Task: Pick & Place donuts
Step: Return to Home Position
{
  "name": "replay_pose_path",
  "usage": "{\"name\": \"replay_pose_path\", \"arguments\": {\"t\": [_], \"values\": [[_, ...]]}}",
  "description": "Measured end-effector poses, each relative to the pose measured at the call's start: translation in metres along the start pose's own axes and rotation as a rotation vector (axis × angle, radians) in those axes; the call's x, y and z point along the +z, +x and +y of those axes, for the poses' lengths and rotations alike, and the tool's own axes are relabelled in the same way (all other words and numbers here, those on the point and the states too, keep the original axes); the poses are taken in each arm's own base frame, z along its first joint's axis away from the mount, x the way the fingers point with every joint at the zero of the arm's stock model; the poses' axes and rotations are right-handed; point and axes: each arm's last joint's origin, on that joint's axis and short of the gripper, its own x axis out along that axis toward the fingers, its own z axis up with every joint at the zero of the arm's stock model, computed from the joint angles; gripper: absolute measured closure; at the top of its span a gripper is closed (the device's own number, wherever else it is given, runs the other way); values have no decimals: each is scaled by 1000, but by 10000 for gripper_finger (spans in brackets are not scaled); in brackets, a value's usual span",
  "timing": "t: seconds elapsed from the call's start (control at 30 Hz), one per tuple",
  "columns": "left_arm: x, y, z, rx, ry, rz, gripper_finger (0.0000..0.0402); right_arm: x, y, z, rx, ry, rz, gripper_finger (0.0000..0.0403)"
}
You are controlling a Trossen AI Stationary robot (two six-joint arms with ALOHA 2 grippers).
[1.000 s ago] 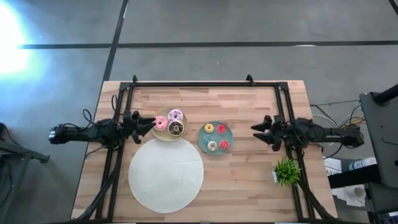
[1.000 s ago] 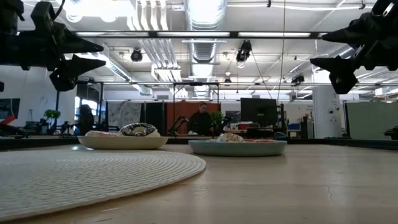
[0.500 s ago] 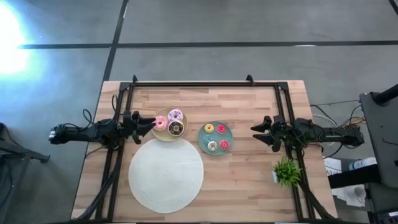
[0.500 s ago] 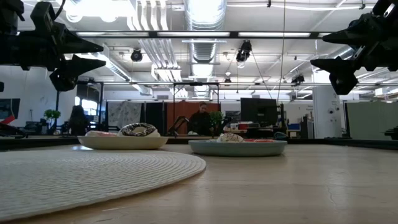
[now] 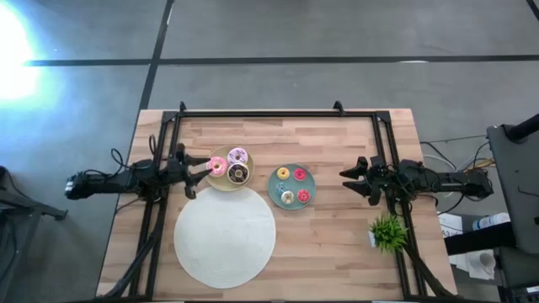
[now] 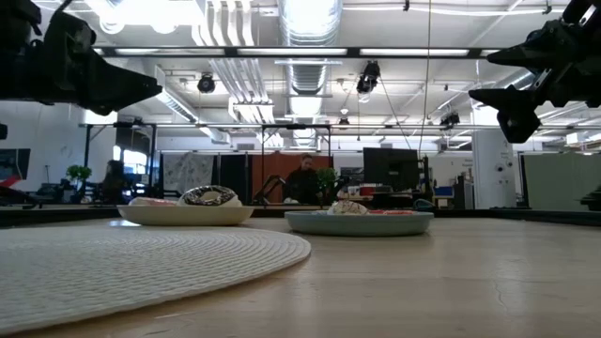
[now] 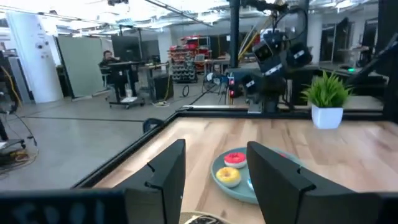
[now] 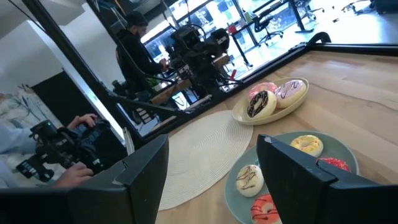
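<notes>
Wooden table (image 5: 337, 135) in a big open workshop. Three big donuts (image 5: 238, 174) sit on the cream plate (image 5: 221, 183) centre-left of the high view, five tiny donuts (image 5: 284, 173) on the teal plate (image 5: 311, 183) just right of it. The left gripper (image 5: 195, 175) hovers right at the cream plate's left edge; the right gripper (image 5: 354, 178) is further off, right of the teal one. Both are partly open, holding nothing, so backing straight out looks easy.

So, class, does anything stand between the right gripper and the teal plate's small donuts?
Nothing visible: only bare tabletop separates the open right gripper from the small donuts on the teal plate. The left gripper hangs opposite.
</notes>
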Motion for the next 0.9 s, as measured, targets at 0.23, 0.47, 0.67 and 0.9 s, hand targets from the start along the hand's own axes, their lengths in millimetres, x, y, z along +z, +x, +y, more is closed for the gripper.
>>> {"name": "replay_pose_path", "arguments": {"t": [0.23,0.47,0.67,0.9], "values": [[-5,1,3,-180,-98,38,257,0,0,0,0,0,0,168],[-4,0,-3,-248,-121,38,257,0,0,0,0,0,0,168],[-4,1,-4,-256,-178,50,257,0,0,0,0,0,-1,168],[-4,2,-5,-255,-186,58,257,0,0,0,-2,0,2,168]]}}
